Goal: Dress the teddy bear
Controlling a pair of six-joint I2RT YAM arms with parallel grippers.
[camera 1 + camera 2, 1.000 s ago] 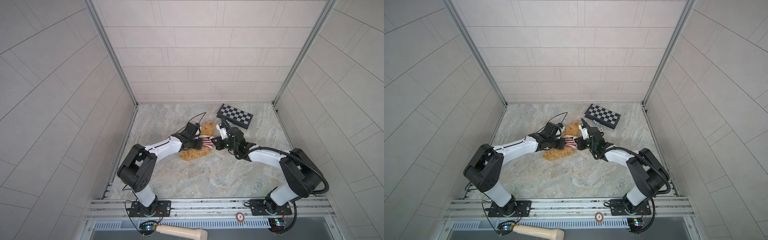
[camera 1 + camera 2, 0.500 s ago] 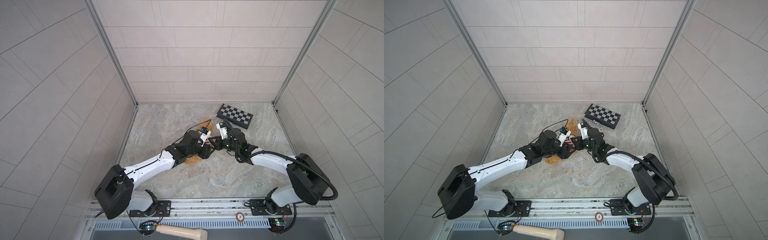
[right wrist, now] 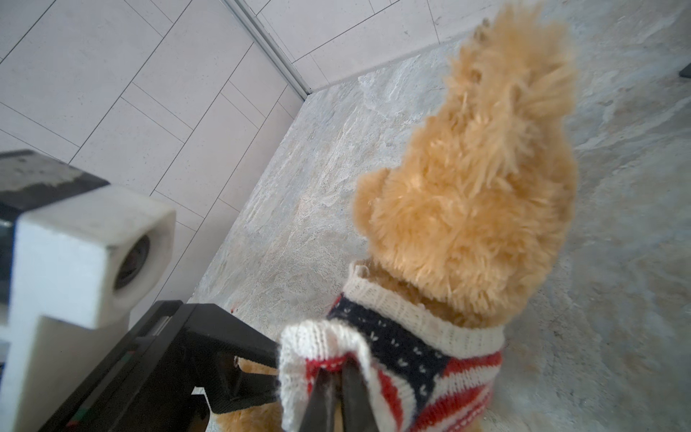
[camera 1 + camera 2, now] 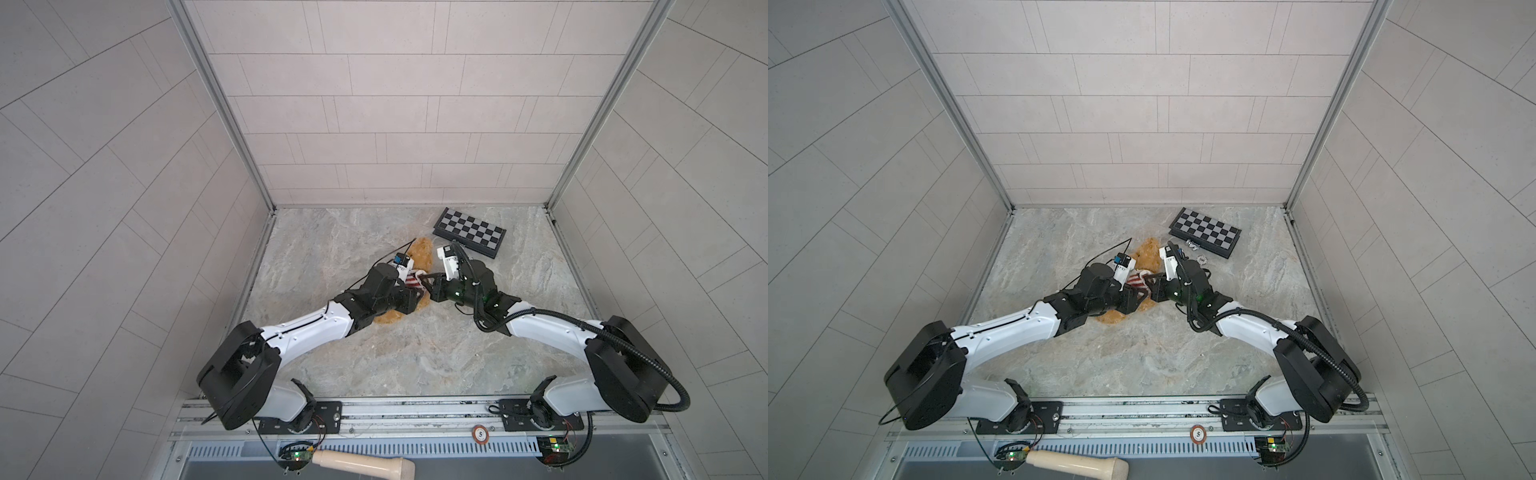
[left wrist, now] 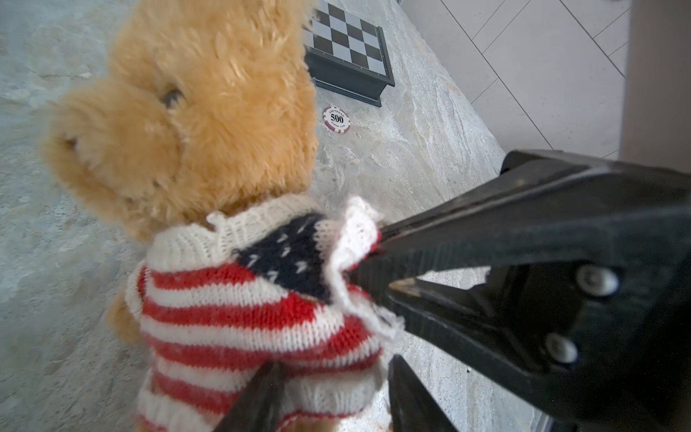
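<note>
The teddy bear (image 5: 194, 112), golden-tan and fluffy, is in mid-floor in both top views (image 4: 422, 253) (image 4: 1148, 255), largely hidden under the two arms. It wears a red-and-white striped flag sweater (image 5: 232, 299) (image 3: 430, 359) over its torso. My right gripper (image 3: 338, 368) (image 4: 428, 284) is shut on the sweater's white-cuffed sleeve, which is pulled out sideways. My left gripper (image 5: 334, 368) (image 4: 415, 301) is at the bear's lower body, jaws apart, straddling the sweater's white hem. The bear's arm and legs are partly hidden.
A folded chessboard (image 4: 469, 232) (image 4: 1206, 232) lies at the back right. A poker chip (image 5: 337, 119) (image 4: 1201, 259) lies on the floor between it and the bear. A wooden handle (image 4: 361, 459) lies below the front rail. Tiled walls enclose the marble floor.
My left gripper let go near the bear's neck, opened, and came round to the sweater's hem from the front. The right gripper kept its hold on the sleeve.
</note>
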